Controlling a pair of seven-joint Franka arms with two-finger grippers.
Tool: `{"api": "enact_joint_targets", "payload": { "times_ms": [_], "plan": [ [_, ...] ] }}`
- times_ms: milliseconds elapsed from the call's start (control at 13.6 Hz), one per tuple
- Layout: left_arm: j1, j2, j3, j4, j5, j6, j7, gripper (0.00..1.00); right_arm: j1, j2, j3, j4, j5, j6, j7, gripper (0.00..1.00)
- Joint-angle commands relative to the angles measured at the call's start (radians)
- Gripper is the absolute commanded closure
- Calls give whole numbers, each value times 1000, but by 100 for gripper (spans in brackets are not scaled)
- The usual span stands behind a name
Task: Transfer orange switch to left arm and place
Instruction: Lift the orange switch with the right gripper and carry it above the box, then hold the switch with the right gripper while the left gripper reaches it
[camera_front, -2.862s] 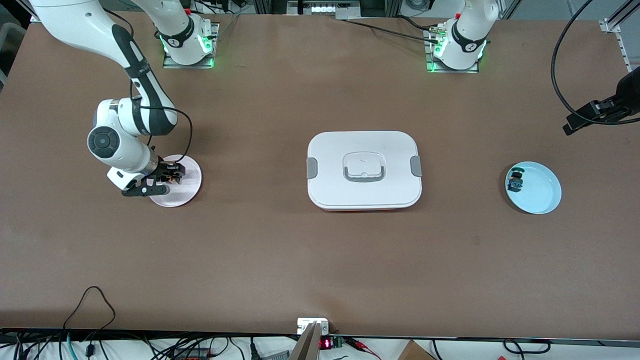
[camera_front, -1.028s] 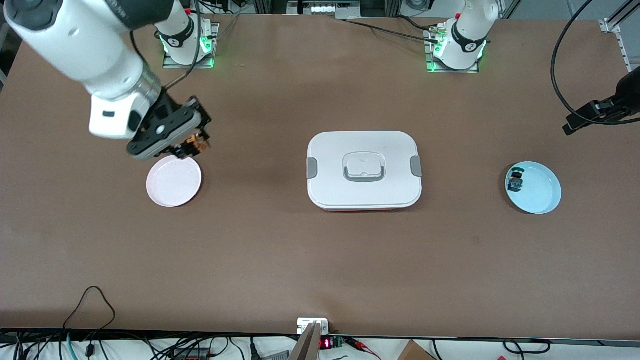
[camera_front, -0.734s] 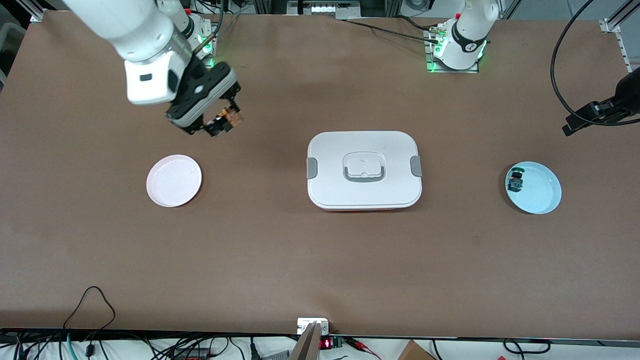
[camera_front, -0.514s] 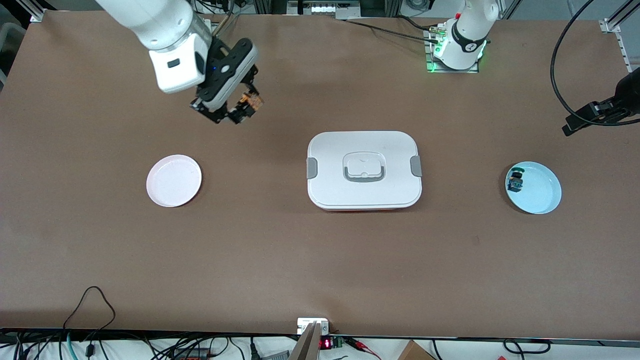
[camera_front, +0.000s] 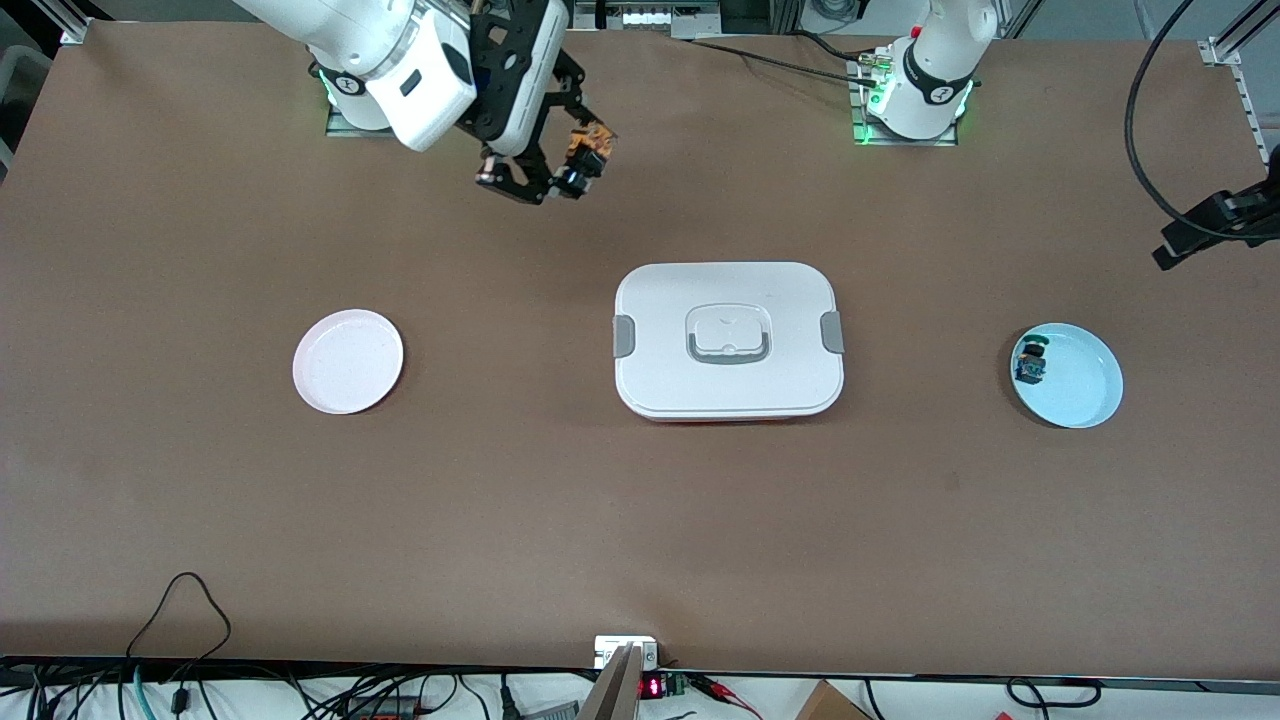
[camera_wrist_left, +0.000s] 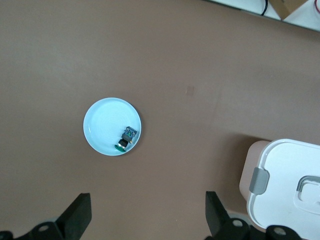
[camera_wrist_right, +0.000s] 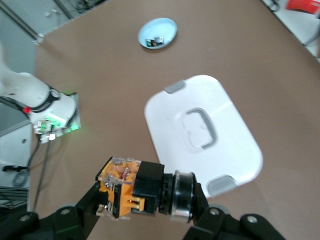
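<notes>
My right gripper (camera_front: 562, 170) is shut on the orange switch (camera_front: 588, 148), a black cylinder with an orange block, and hangs high over bare table close to the right arm's base. The right wrist view shows the switch (camera_wrist_right: 140, 192) lying crosswise between the fingers. The white box (camera_front: 728, 340) stands shut at the table's middle, apart from the gripper, and appears above the switch in that view too (camera_wrist_right: 205, 130). My left gripper (camera_wrist_left: 148, 220) is open and holds nothing. It hangs over the table at the left arm's end, close to the blue plate (camera_wrist_left: 112, 126).
A pink plate (camera_front: 348, 361) with nothing on it lies toward the right arm's end. The blue plate (camera_front: 1075, 380) holds a small green-blue-topped part (camera_front: 1030, 365). Cables run along the table edge nearest the camera.
The right gripper has lifted the switch off the pink plate and carried it up toward the robots' bases and the table's middle. The left arm's hand has shifted slightly.
</notes>
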Motion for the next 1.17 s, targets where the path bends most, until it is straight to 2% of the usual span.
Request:
{"api": "enact_joint_targets", "payload": {
  "times_ms": [0, 294, 440, 587, 807, 954, 1101],
  "plan": [
    [4, 24, -8, 27, 20, -39, -4, 0, 10, 2, -1, -24, 100, 19, -108, 100],
    [4, 16, -15, 36, 50, -53, 4, 0, 10, 33, -2, -56, 310, 92, -367, 100],
    [9, 13, -8, 47, 2, -135, 11, 0, 18, 57, -2, -64, 384, 155, -480, 100],
    [62, 20, 8, 77, -296, -298, 5, 0, 32, 70, -2, -71, 454, 195, -531, 100],
    [110, 59, 7, 50, -623, -364, 4, 0, 47, 93, -2, -79, 558, 264, -614, 100],
    [142, 63, 8, -55, -922, -338, 2, 0, 48, 108, -2, -94, 681, 278, -718, 100],
    [150, 65, 7, -177, -1137, -305, 2, 0, 50, 119, -2, -120, 784, 307, -829, 100]
  ]
}}
